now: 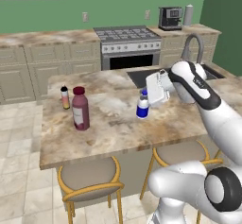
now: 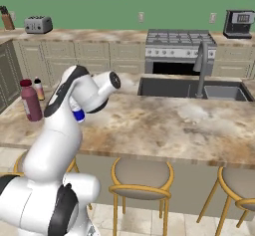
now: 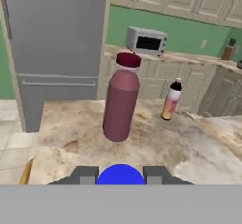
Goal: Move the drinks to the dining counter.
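Marbled beige-brown dining counter (image 1: 118, 138) carries two of the three drinks. Gripper (image 3: 120, 176) has its jaws pinched on the white-and-blue bottle (image 1: 142, 106), whose blue cap sits between the fingertips (image 3: 85, 175) in the hand view; the bottle is held upright with its base above the slab. Beyond the jaws: maroon bottle (image 3: 121, 105) upright; pink bottle (image 3: 171, 100) farther off, to its right. Gold-framed stools (image 1: 90, 180) sit under the overhang.

bench (image 1: 118, 133): beige-brown marbled stone, smooth, slight sheen
maroon bottle (image 1: 81, 108): smooth plastic look, matt
stools (image 1: 90, 178): gold metal frame, matt grey seat
faucet (image 2: 201, 68): grey brushed metal
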Controlling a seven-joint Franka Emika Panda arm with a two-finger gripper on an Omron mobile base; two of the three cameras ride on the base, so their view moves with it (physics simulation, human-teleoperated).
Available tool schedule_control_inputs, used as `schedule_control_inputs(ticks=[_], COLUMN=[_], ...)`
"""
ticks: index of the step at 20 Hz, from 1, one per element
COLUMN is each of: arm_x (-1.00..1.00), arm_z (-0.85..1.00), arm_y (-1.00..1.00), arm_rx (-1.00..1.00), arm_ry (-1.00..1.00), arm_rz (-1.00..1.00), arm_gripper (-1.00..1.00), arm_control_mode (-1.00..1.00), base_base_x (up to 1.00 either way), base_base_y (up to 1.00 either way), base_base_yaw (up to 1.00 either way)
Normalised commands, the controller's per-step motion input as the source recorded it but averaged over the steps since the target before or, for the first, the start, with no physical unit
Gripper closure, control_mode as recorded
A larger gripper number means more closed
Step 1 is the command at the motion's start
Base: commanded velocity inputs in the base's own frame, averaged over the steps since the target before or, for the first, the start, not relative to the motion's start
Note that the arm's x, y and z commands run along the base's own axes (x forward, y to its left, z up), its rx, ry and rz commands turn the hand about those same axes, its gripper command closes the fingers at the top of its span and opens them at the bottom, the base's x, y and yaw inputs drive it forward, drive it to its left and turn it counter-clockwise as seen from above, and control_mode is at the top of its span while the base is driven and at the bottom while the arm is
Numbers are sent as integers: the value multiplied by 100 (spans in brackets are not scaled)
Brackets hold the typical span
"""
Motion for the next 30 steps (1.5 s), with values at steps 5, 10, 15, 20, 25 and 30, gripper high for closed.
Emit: schedule_control_inputs(ticks=[5,10,15,20,25,30], arm_x=[10,4,13,34,27,29], arm_z=[-29,-26,-28,-7,0,-2], arm_y=[-2,-3,-1,0,7,10], arm_rx=[0,0,0,0,-1,-1], arm_ry=[-14,-12,-4,2,9,15], arm_rz=[24,22,20,9,3,1], arm_gripper=[100,100,100,100,100,100], arm_control_mode=[-100,-100,-100,-100,-100,-100], base_base_x=[0,0,0,0,0,0], base_base_y=[0,0,0,0,0,0], base_base_yaw=[0,0,0,0,0,0])
